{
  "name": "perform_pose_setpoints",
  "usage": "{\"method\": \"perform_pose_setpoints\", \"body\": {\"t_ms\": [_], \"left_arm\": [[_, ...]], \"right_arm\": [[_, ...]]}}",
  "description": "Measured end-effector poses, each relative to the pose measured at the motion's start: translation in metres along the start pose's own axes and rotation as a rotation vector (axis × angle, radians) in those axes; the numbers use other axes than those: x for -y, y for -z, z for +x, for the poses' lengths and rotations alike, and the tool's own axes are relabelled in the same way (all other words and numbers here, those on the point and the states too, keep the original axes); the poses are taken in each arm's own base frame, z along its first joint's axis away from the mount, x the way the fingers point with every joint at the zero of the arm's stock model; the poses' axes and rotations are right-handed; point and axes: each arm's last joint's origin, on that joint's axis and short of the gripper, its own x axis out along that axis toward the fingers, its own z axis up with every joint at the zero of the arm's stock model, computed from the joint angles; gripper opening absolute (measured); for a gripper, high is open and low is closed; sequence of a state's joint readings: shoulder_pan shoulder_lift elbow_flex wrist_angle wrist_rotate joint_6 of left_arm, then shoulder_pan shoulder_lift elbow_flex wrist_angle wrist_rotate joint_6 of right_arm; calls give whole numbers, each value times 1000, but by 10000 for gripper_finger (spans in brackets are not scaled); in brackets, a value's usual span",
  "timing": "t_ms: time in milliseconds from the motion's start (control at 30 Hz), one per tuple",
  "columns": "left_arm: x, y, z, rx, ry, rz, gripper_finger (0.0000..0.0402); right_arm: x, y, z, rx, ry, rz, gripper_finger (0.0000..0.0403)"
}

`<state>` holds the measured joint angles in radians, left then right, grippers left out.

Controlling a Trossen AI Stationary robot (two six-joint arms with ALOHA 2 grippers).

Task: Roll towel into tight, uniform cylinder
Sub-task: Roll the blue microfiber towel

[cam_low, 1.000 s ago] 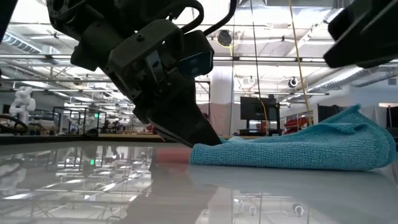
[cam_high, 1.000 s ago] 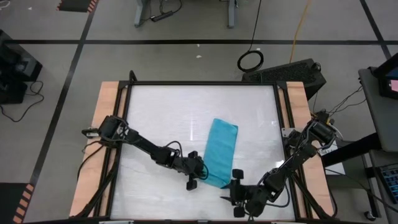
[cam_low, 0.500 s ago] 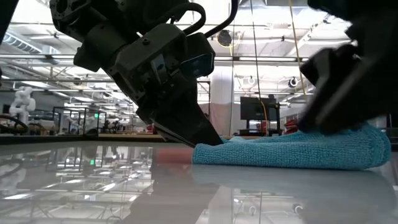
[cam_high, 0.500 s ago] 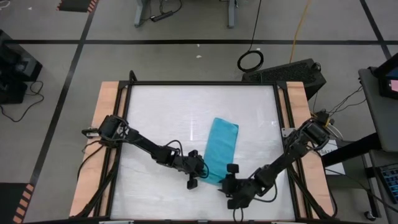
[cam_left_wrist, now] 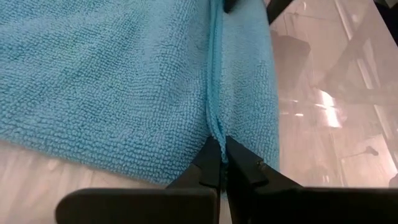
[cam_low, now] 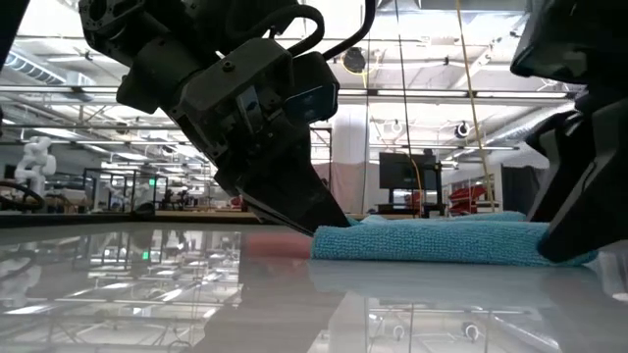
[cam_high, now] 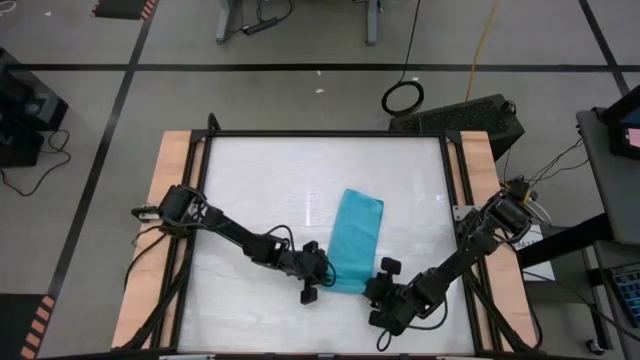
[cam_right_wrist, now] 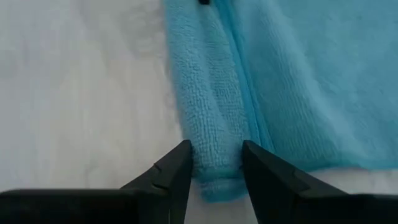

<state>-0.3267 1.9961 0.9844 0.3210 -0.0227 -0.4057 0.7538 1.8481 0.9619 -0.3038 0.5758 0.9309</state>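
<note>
Both arms down at the near end of the towel

The towel (cam_high: 357,240), a narrow folded blue strip, lies flat on the white surface (cam_high: 260,190), a little right of centre and slanting toward the front edge. At its near left corner, the left end effector (cam_left_wrist: 222,163) is clenched on a raised fold of the cloth, fingertips pinched together with the ridge caught between them. At the near right corner, the right end effector (cam_right_wrist: 214,163) has its fingers (cam_right_wrist: 173,171) spread to either side of the folded end, straddling it without squeezing. Seen from surface height, the towel sits low and flat between the two dark tools.
</note>
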Motion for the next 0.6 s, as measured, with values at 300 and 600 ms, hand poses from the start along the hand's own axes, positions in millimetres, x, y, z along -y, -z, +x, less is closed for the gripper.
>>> {"method": "perform_pose_setpoints", "body": {"t_ms": [300, 600], "left_arm": [[0, 0, 0, -3, 0, 0, 11], [0, 1, 0, -10, 12, -7, 11]], "right_arm": [[-7, 15, -11, -31, -12, 33, 134], [-22, 29, -26, 31, -61, -63, 134]]}}
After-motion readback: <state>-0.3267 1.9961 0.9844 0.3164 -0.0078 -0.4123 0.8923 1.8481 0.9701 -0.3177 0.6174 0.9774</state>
